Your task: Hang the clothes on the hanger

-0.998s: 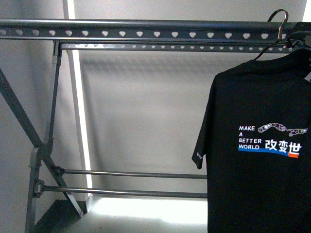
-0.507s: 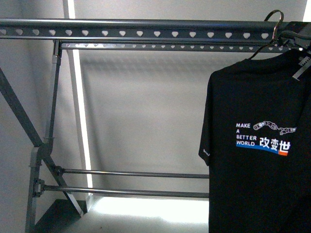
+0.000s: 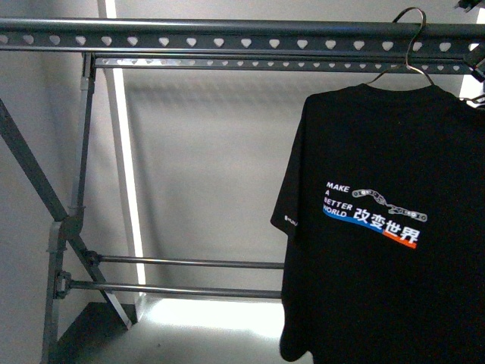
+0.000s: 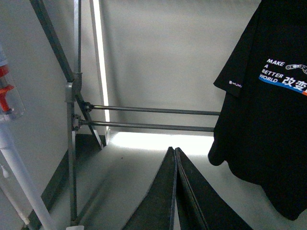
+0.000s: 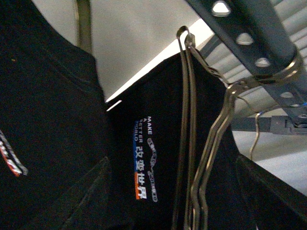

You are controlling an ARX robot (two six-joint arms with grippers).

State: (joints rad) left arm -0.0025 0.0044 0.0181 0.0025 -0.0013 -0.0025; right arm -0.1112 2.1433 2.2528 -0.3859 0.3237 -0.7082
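Black shirts hang by their wire hooks [image 3: 413, 34] at the rack's [image 3: 227, 34] top rail, right end, while the left pincer [image 4: 173, 191] is clenched empty and the right pincer's state is unclear.

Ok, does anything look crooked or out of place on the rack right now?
Yes: a T-shirt hangs tilted, its print sloping down to the right. Its silver hook shows in front of the top rail, hooked over it. Nothing looks damaged.
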